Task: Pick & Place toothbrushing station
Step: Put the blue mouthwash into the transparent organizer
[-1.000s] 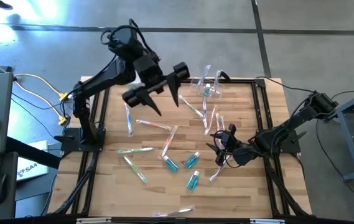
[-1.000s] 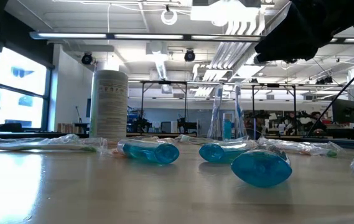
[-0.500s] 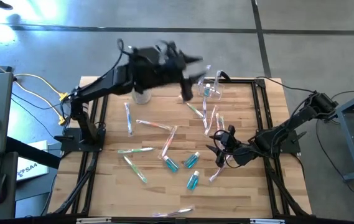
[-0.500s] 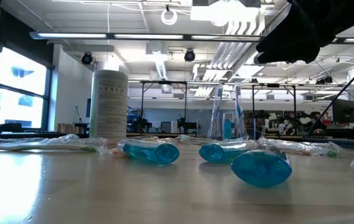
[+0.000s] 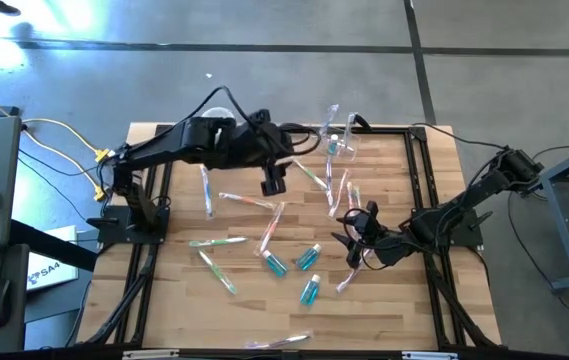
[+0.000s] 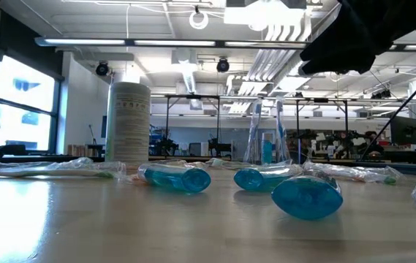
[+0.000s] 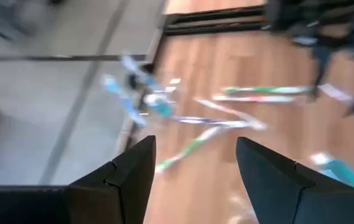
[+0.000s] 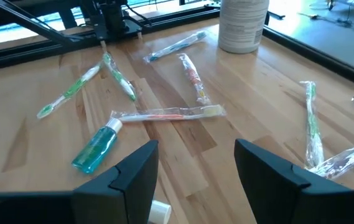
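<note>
Clear toothbrushing station standing at far table edge, near open, empty left gripper. Probably light, thin-walled, slippery, easy to crack; best pinched over one wall. Right gripper open too, waiting.

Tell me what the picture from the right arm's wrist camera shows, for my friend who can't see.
The right hand hangs open and empty over a wooden table. Wrapped toothbrushes lie scattered ahead of it, with a small blue bottle and a whitish round container farther off.
</note>
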`<state>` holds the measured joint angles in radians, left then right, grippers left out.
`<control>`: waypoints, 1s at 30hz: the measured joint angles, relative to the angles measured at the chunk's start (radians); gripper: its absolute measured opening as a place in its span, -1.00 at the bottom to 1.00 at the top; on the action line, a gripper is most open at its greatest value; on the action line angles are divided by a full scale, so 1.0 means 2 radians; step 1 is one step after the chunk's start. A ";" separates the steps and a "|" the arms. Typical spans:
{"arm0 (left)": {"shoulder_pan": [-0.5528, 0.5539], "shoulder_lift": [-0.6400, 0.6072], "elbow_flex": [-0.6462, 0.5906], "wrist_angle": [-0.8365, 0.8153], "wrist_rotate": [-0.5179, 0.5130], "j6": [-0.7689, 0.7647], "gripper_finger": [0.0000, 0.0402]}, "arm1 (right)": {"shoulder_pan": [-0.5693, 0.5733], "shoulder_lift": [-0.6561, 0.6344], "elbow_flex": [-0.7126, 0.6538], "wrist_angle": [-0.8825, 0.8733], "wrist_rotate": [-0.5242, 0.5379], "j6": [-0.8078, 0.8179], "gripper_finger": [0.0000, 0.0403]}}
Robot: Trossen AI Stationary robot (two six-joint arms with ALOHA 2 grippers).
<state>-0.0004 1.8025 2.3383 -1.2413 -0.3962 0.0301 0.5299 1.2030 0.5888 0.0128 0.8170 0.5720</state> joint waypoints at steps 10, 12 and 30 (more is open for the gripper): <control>0.000 0.022 -0.001 0.069 0.090 -0.040 0.08 | -0.001 0.000 0.000 0.004 0.011 -0.056 0.01; 0.000 0.025 -0.002 0.076 0.090 -0.040 0.08 | -0.001 0.000 0.000 0.004 0.011 -0.066 0.01; -0.019 0.069 -0.077 -0.167 0.159 -0.031 0.08 | -0.021 0.000 0.000 0.053 0.010 -0.183 0.01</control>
<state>-0.0387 1.9397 2.1833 -1.5744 -0.0786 -0.0316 0.4881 1.2026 0.5892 0.1188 0.8379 0.2059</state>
